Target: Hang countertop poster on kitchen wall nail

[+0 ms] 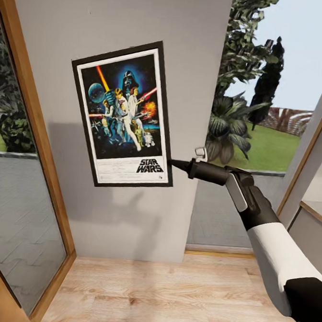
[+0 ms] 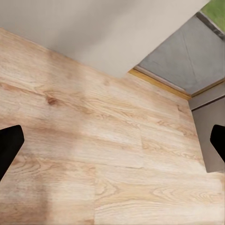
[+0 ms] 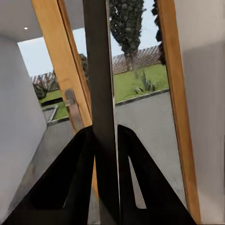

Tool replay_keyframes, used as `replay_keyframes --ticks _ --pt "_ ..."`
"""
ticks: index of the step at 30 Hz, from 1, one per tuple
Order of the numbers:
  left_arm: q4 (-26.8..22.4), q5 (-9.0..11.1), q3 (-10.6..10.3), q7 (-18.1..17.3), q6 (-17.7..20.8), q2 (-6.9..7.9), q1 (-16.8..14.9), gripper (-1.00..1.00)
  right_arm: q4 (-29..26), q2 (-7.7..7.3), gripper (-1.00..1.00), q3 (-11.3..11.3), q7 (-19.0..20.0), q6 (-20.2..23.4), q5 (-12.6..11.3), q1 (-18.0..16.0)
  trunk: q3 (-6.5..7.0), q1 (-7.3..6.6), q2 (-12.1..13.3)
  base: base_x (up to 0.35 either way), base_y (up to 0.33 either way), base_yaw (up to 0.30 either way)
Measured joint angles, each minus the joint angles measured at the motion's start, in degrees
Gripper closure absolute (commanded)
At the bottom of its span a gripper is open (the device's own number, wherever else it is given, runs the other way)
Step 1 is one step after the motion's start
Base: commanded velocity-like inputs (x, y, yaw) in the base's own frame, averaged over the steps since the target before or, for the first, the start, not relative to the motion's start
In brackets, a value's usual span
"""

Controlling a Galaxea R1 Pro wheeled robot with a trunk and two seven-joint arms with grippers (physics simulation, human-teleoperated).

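Note:
The Star Wars poster (image 1: 123, 113) in its thin black frame is held out in front of the pale grey wall (image 1: 141, 25), slightly tilted. My right gripper (image 1: 172, 162) is shut on the poster's lower right edge. In the right wrist view the poster (image 3: 103, 93) shows edge-on as a dark vertical strip pinched between the two black fingers (image 3: 70, 178). A small nail is visible on the wall above the poster. My left gripper (image 2: 112, 145) hangs open over the wooden floor (image 2: 93, 140), its fingertips at the frame's sides. The edge of the kitchen countertop is in view at the far right.
A wood-framed glass door (image 1: 21, 170) stands left of the wall section. A large window (image 1: 262, 91) with garden plants lies right of it. A grey cabinet corner (image 1: 315, 215) sits at the far right. Light wooden floor (image 1: 170, 296) stretches below.

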Motion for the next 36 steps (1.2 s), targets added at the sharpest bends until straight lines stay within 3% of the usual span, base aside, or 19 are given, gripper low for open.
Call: replay_keyframes --ticks 12,20,36 --pt "0.00 0.01 0.00 -0.01 0.00 0.03 0.01 -1.00 -2.59 -0.31 1.00 0.18 2.22 -0.42 1.11 0.01 0.00 0.00 0.00 0.000 0.000 0.000" --pt "0.00 -0.05 0.00 -0.01 0.00 0.07 0.04 -1.00 -2.82 -0.25 1.00 0.18 6.39 -4.26 1.14 0.07 0.00 0.00 0.00 0.000 0.000 0.000" --pt "0.00 -0.09 0.06 -0.01 0.00 0.10 0.01 -1.00 -2.81 -0.24 1.00 0.08 6.92 -4.54 1.21 0.08 0.00 0.00 0.00 0.000 0.000 0.000"
